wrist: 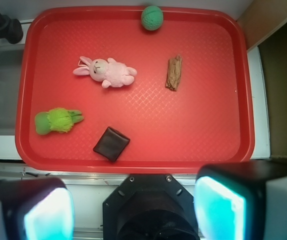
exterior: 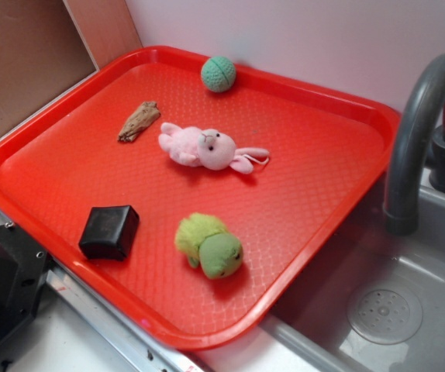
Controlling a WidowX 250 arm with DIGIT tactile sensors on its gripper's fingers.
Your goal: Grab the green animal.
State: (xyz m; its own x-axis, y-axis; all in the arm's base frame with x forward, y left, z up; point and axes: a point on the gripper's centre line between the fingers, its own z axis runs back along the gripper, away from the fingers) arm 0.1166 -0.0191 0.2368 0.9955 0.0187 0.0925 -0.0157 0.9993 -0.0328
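The green animal (exterior: 211, 246) (wrist: 57, 121) is a small plush turtle with a fuzzy lime shell and a darker green head. It lies near the front edge of the red tray (exterior: 67, 101) (wrist: 183, 165), free of any grip. In the wrist view my gripper (wrist: 133, 212) looks down from high above the tray's near rim. Its two fingers (wrist: 43, 215) stand wide apart with nothing between them. The turtle is far below and to the left of the jaws. The exterior view does not show the gripper.
On the tray also lie a pink plush bunny (exterior: 207, 149) (wrist: 106, 71), a teal knitted ball (exterior: 219, 74) (wrist: 152, 17), a brown wood piece (exterior: 139, 122) (wrist: 174, 73) and a black block (exterior: 109, 232) (wrist: 111, 143). A grey faucet (exterior: 420, 124) and a sink (exterior: 385, 310) border the tray.
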